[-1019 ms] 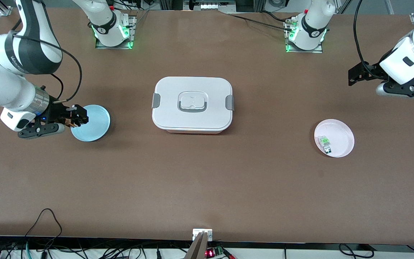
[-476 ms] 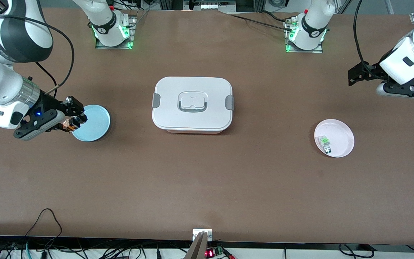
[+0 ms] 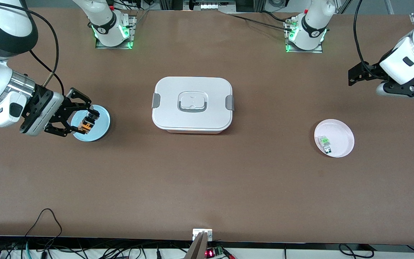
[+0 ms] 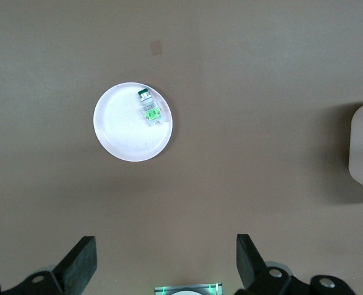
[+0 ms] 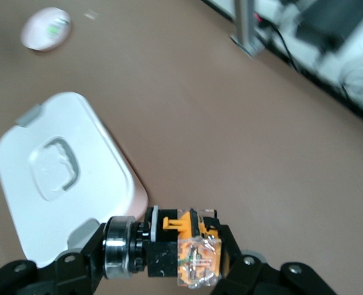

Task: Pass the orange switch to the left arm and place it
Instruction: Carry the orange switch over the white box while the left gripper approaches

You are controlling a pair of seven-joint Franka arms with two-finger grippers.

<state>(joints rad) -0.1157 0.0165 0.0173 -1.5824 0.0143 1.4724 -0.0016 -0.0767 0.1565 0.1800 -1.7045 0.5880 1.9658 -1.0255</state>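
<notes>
My right gripper (image 3: 87,122) is shut on the orange switch (image 3: 86,125), a small black part with an orange end, and holds it in the air over the light blue plate (image 3: 99,126). The right wrist view shows the switch (image 5: 181,249) clamped between the fingers, with the white lidded box (image 5: 58,184) past it. The box (image 3: 192,104) stands mid-table. My left gripper (image 3: 352,75) is open and empty, up in the air at the left arm's end of the table; its wrist view shows both fingertips (image 4: 80,261) wide apart.
A pale pink plate (image 3: 340,138) with a small clear-and-green component (image 3: 325,142) lies toward the left arm's end; it also shows in the left wrist view (image 4: 123,132). The two arm bases stand along the table's back edge.
My right gripper has turned and lifted with the orange switch, moving from the blue plate's outer rim to over the plate. The left arm has not moved.
</notes>
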